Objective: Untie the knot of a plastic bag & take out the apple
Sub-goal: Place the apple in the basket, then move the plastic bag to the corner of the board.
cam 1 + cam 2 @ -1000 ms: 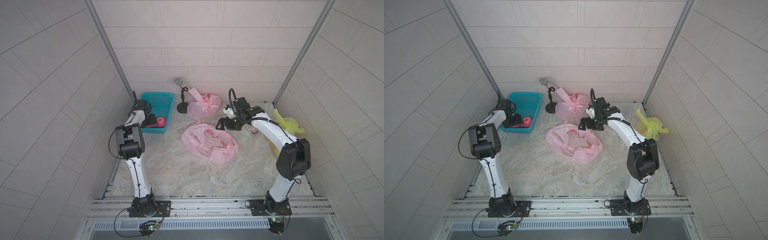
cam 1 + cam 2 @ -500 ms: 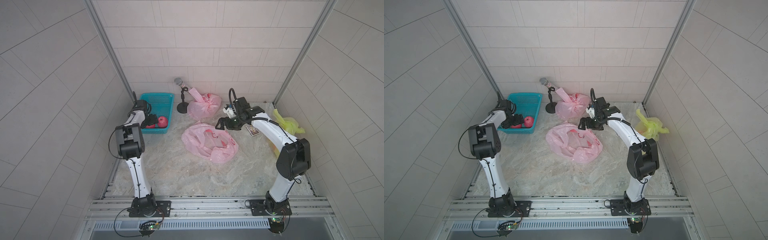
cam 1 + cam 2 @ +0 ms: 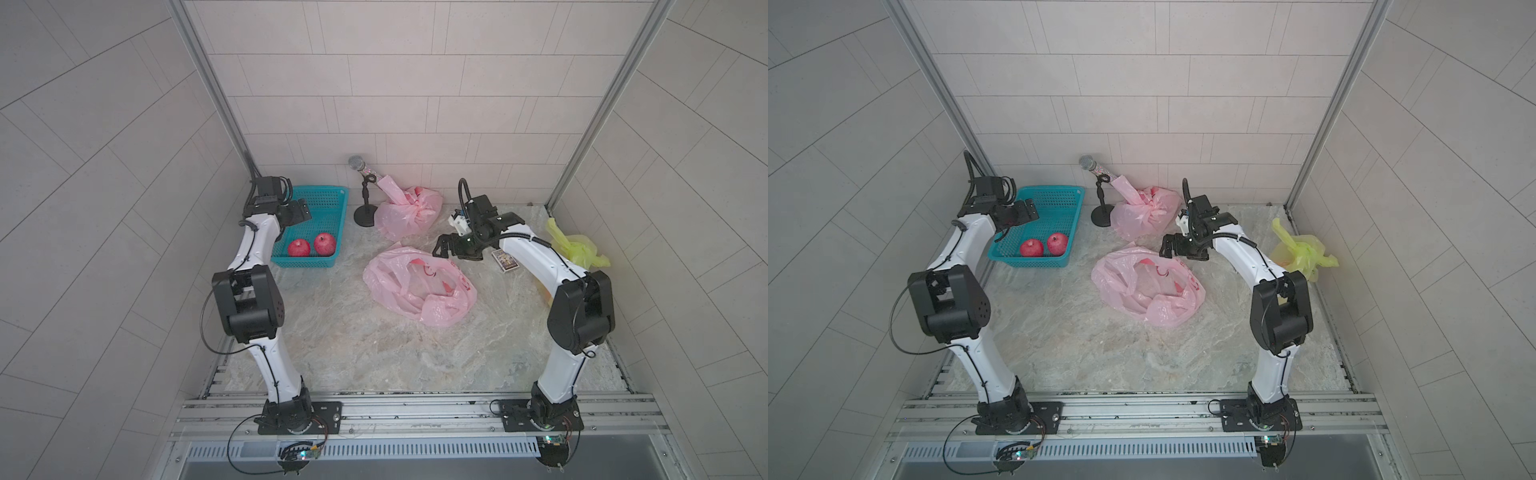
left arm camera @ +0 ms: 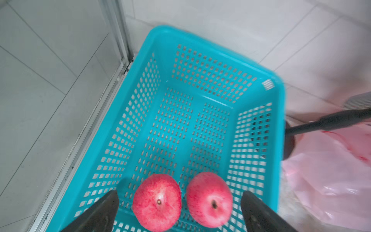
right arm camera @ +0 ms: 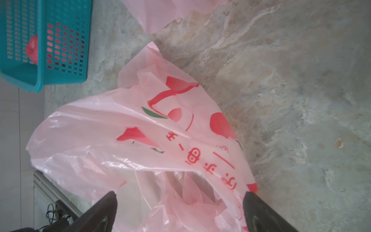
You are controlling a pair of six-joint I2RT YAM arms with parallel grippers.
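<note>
A pink plastic bag [image 3: 419,286] [image 3: 1148,286] lies slack in the middle of the table, its mouth open and untied. My right gripper [image 3: 444,249] [image 3: 1169,249] hovers open at its far edge; in the right wrist view the bag [image 5: 160,140] lies under my right gripper [image 5: 180,193] with nothing held. Two red apples [image 3: 299,248] [image 3: 325,244] rest side by side in the teal basket [image 3: 332,195]. My left gripper [image 3: 301,210] [image 4: 179,193] hangs open above them, touching neither apple [image 4: 157,201] [image 4: 209,198].
A second pink bag [image 3: 409,212], tied shut, sits at the back beside a microphone on a stand [image 3: 365,195]. A yellow-green bag [image 3: 577,249] and a small card [image 3: 505,261] lie at the right. The basket stands against the left wall.
My left gripper has opened fully and drawn up and back from the apples, so both now show in the basket. The right arm has hardly moved.
</note>
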